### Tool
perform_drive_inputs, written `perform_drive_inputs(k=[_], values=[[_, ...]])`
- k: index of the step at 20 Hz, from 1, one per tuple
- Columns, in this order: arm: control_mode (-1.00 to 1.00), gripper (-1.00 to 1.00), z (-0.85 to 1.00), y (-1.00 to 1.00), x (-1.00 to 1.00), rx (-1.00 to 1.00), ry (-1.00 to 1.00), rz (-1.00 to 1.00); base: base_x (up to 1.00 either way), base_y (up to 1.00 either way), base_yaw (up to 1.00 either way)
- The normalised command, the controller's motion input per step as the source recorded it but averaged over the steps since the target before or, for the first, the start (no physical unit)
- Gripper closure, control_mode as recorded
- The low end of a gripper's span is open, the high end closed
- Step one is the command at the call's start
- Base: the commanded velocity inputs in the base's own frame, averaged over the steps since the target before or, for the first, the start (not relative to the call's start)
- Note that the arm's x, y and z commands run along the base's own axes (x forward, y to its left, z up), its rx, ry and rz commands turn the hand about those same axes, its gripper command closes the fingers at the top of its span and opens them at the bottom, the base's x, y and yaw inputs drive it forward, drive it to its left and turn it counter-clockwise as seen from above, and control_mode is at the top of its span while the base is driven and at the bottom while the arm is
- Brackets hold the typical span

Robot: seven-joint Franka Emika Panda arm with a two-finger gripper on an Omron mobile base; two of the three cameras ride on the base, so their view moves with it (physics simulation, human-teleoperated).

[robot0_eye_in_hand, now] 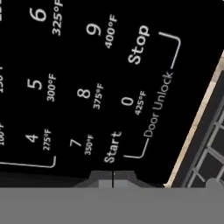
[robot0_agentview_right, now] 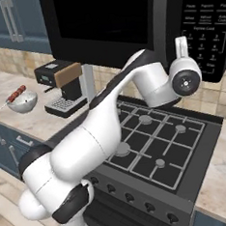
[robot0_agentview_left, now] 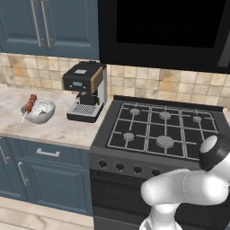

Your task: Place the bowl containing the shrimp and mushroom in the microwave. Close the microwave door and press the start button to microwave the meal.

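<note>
Microwave (robot0_agentview_right: 126,21) is hanging above the stove (robot0_agentview_left: 161,130), microwave door (robot0_agentview_left: 166,22) looking shut flat across the front in both base views, dark window, no cavity showing. So the blue bowl w/ shrimp + mushroom can't be seen; judging it's prob. inside behind the door, can't confirm. Placing and door-closing steps look done, start press is what's left.

Keypad (robot0_agentview_right: 204,19) is sitting on the right end of the microwave front. In the hand view the Start label (robot0_eye_in_hand: 112,147) is reading just above the gripper (robot0_eye_in_hand: 113,179), Stop (robot0_eye_in_hand: 138,43) further off, digits around. Fingertips are pinched together, no gap, holding nothing. Gripper is pointing at the panel very close, tips lined up right below Start; whether it's actually touching the button, can't tell. In the right base view the wrist is sitting up against the keypad's lower part.

Judging: press is either underway or about to happen, needing a short push straight into the panel. Risk: landing on the 0 or Door Unlock beside it.

Outward: coffee machine (robot0_agentview_left: 85,90) is standing on the counter (robot0_agentview_left: 58,128) left of the stove; pale grey bowl (robot0_agentview_left: 38,111) w/ meat skewer (robot0_agentview_left: 29,104) resting across it is further left, well apart from the arm, not part of this. Blue cabinets (robot0_agentview_left: 45,22) above the counter.
</note>
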Motion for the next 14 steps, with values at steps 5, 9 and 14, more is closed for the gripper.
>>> perform_drive_inputs(k=[5, 9, 14], values=[[-1.0, 1.0, -0.08, -0.28, 0.29, 0.01, 0.0, 0.0, 0.0, 0.0, 0.0], [-1.0, 1.0, -0.03, -0.29, 0.31, 0.02, 0.0, 0.0, 0.0, 0.0, 0.0], [-1.0, 1.0, -0.09, -0.23, 0.34, 0.02, -0.01, 0.0, 0.0, 0.0, 0.0]])
